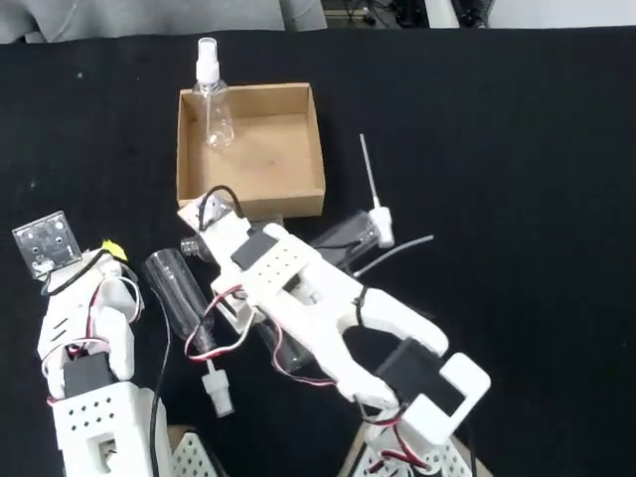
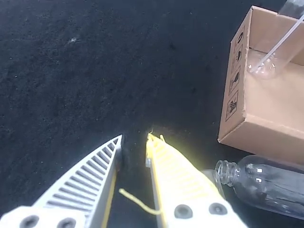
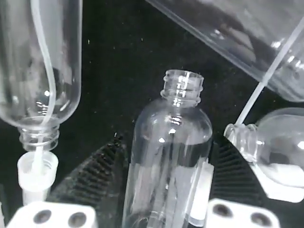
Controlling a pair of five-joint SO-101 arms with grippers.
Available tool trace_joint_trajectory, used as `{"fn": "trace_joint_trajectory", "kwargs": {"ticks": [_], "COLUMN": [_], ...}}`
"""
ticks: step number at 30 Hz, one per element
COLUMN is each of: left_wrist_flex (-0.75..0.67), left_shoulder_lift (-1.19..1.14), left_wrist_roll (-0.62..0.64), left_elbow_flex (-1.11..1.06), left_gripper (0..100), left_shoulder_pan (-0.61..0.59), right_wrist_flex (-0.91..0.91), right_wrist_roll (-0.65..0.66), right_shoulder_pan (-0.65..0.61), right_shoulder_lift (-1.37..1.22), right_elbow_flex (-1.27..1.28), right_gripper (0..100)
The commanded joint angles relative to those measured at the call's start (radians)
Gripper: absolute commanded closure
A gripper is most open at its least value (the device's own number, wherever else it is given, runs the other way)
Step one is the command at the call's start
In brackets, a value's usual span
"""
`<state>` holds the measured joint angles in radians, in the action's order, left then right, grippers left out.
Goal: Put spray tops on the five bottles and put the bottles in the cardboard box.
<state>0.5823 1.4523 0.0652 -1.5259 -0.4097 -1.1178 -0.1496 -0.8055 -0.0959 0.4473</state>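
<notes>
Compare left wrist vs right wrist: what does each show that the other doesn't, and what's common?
Left wrist, not right wrist: the left tool, open over the table; a corner of the cardboard box with a boxed bottle inside.
Right wrist, not left wrist: the right tool part open around an uncapped bottle; beside it a tubed bottle with a spray top at its neck.
Both: black table and clear topless bottles. I cannot tell whether the lying bottle by the box is one of the right wrist's.
</notes>
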Motion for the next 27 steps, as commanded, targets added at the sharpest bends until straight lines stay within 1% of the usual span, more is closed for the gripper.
{"fn": "trace_joint_trajectory", "kwargs": {"ticks": [1, 7, 13, 17, 21, 27], "left_wrist_flex": [-0.005, -0.005, -0.005, -0.005, -0.005, -0.005], "left_shoulder_lift": [0.012, 0.012, 0.012, 0.012, 0.012, 0.012], "left_wrist_roll": [-0.008, -0.008, -0.008, -0.008, -0.008, -0.008], "left_elbow_flex": [0.013, 0.013, 0.013, 0.013, 0.013, 0.013], "left_gripper": [92, 92, 92, 92, 92, 92], "left_shoulder_pan": [-0.002, -0.002, -0.004, -0.004, -0.004, -0.004], "right_wrist_flex": [-0.012, -0.017, -0.017, -0.021, -0.064, -0.109], "right_wrist_roll": [-0.009, -0.009, -0.002, 0.0, 0.0, 0.0], "right_shoulder_pan": [-0.017, -0.014, -0.009, -0.009, -0.009, -0.009], "right_shoulder_lift": [-0.002, -0.002, 0.005, 0.007, 0.019, 0.134], "right_elbow_flex": [-0.053, -0.05, -0.051, -0.051, -0.077, -0.064], "right_gripper": [76.8, 77.0, 87.7, 88.1, 88.1, 88.1]}}
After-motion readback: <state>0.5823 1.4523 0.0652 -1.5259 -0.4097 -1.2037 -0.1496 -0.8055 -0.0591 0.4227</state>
